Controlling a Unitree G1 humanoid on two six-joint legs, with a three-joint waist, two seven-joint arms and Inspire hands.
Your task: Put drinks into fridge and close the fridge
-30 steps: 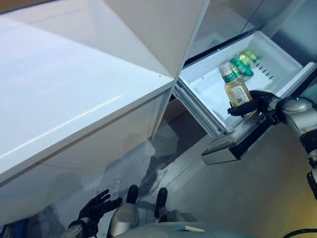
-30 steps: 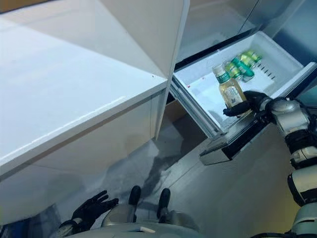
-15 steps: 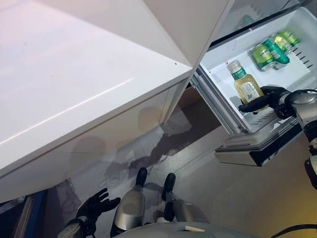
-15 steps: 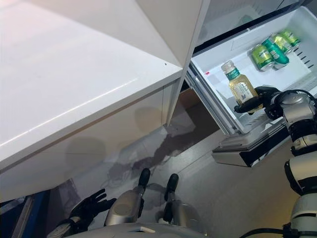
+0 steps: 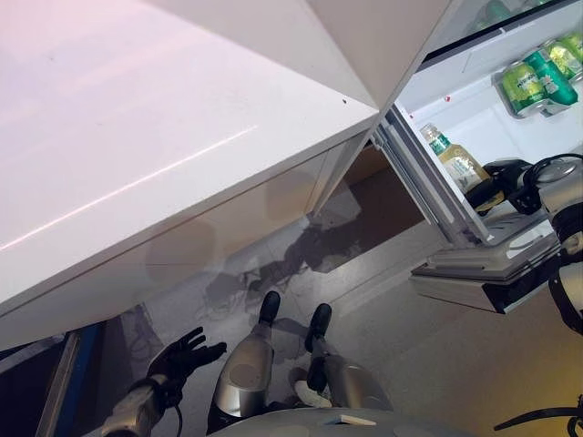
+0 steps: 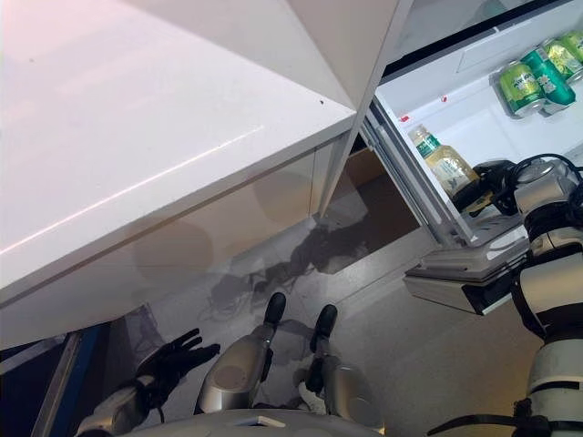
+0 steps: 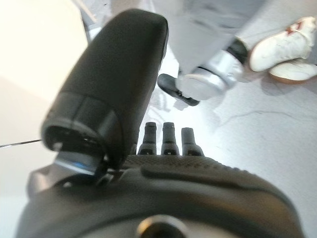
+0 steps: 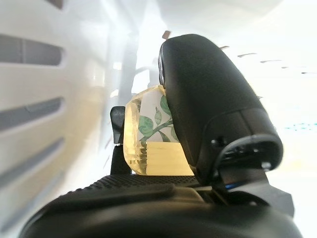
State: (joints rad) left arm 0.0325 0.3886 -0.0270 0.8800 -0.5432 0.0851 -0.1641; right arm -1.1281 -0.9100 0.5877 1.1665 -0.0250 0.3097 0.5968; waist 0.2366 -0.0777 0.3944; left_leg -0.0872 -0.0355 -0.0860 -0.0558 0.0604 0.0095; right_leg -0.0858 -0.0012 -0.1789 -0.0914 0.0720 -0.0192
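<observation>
Right hand [image 5: 504,177] gripping yellow drink bottle [image 5: 458,162] inside open fridge drawer [image 5: 474,109], left hand [image 5: 180,357] open, idle

open fridge drawer [image 5: 474,64] holds green cans [image 5: 537,80].

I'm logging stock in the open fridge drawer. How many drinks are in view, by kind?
Bottle of yellow drink with a white cap, held by the right hand: 1
Green cans lying at the back of the fridge drawer: 4
Total: 5
</observation>
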